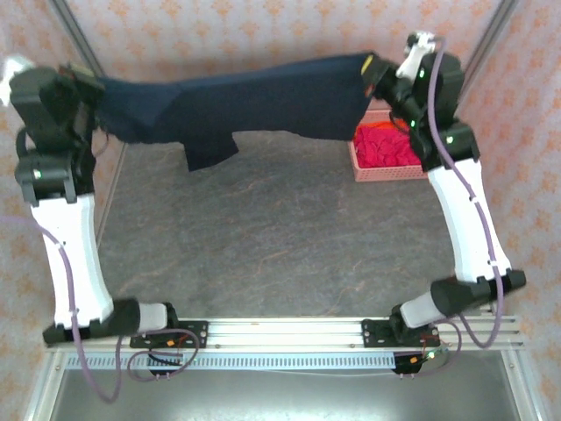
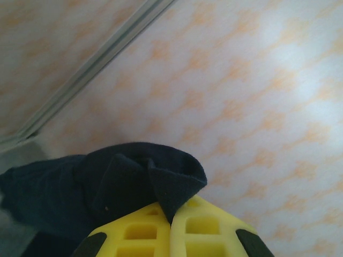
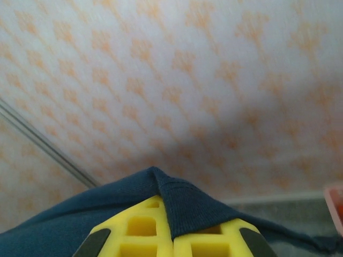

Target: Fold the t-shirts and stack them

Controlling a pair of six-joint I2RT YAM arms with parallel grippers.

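Navy t-shirt [image 1: 263, 105], magenta-red t-shirt [image 1: 386, 145], orange t-shirt, pink basket [image 1: 372, 173], wall [image 1: 263, 31] w/ orange motif.

Above the ribbed silver aluminium rail [image 1: 289, 331], the left arm [image 1: 70, 254] and the right arm [image 1: 469, 219] each show a black base, a white plastic-shelled link and black joint housings, with a thin purple cable [image 1: 498, 267] looping alongside. Small green lights [image 1: 450, 138] dot the right arm's housings farthest from the rail. The left gripper [image 2: 171, 230] and right gripper [image 3: 171, 233] have blocky yellow fingers [image 2: 206, 233] with square recesses.

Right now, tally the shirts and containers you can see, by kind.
T-shirts: 3, the navy t-shirt, the magenta-red t-shirt and the orange t-shirt
Baskets: 1, the pink lattice basket
Total: 4
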